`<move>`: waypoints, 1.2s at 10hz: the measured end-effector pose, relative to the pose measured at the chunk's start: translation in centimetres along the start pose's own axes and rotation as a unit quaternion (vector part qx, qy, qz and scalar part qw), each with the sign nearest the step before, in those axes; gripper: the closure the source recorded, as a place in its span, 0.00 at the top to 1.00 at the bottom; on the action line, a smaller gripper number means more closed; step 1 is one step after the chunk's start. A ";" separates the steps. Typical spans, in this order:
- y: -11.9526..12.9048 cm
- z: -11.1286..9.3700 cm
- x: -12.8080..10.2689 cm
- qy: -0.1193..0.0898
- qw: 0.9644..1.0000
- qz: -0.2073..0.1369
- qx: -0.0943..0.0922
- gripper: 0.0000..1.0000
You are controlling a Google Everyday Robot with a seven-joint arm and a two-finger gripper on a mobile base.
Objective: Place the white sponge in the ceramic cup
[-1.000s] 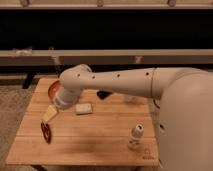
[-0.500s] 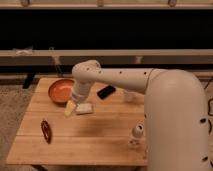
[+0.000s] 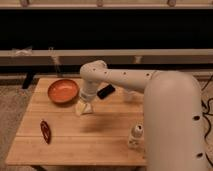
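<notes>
White sponge, small cream soft-edged block (image 3: 85,110), lying mid-table on light wooden table (image 3: 100,145), just right of round orange bowl (image 3: 63,90), mostly covered by white arm's two-finger gripper (image 3: 83,107). Fingers spread wide; cannot tell how near the sponge or whether touching. Small white bottle (image 3: 136,134) near front right, well apart.
</notes>
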 end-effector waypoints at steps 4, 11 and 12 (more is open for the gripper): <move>-1.3 2.2 0.7 0.032 0.999 -0.002 0.004 0.80; -4.3 3.5 -1.0 0.064 0.991 0.020 0.120 0.80; -4.6 4.2 -1.0 0.066 0.991 0.023 0.118 0.80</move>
